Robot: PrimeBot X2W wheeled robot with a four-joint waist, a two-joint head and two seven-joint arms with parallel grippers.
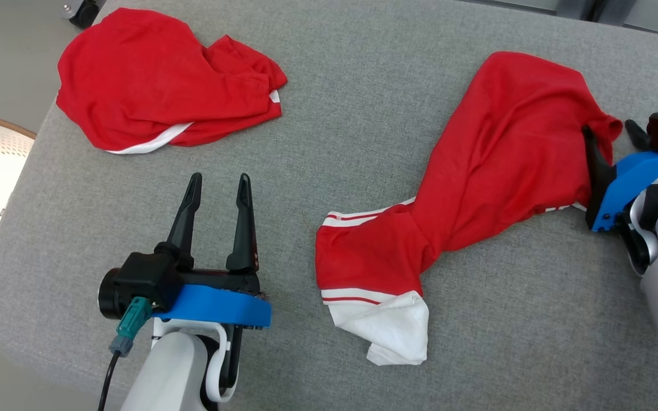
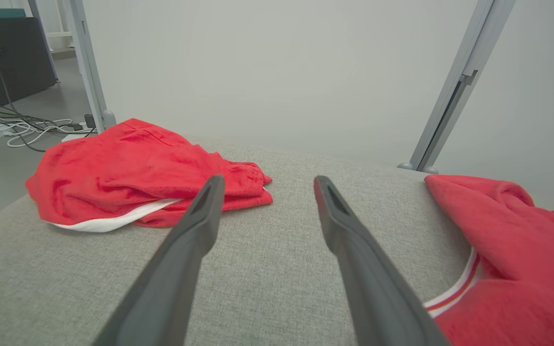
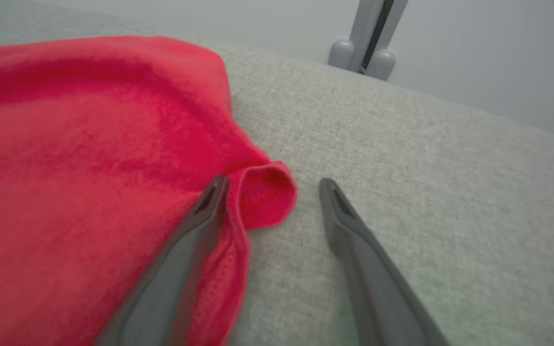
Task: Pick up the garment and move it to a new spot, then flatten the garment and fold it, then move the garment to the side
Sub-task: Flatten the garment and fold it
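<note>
Garment [image 1: 494, 165] sprawls right of cushion's [image 1: 329, 142] centre; right jaws gape astride its hem, left jaws gape over bare middle.

Bunched garment [image 1: 163, 80] on cushion [image 1: 363, 114], far left; long garment [image 1: 477, 188] right of centre; left gripper [image 1: 219, 180] near edge, between them.

Even, diffuse light is cast throughout; only faint shadows are seen beneath the garment [image 1: 494, 165]. A blown-out glare is seen at nine o'clock in the head view. In the wrist views, fingers [image 3: 181, 269] are blurred and a post [image 2: 454, 96] is slanted by lens distortion.
</note>
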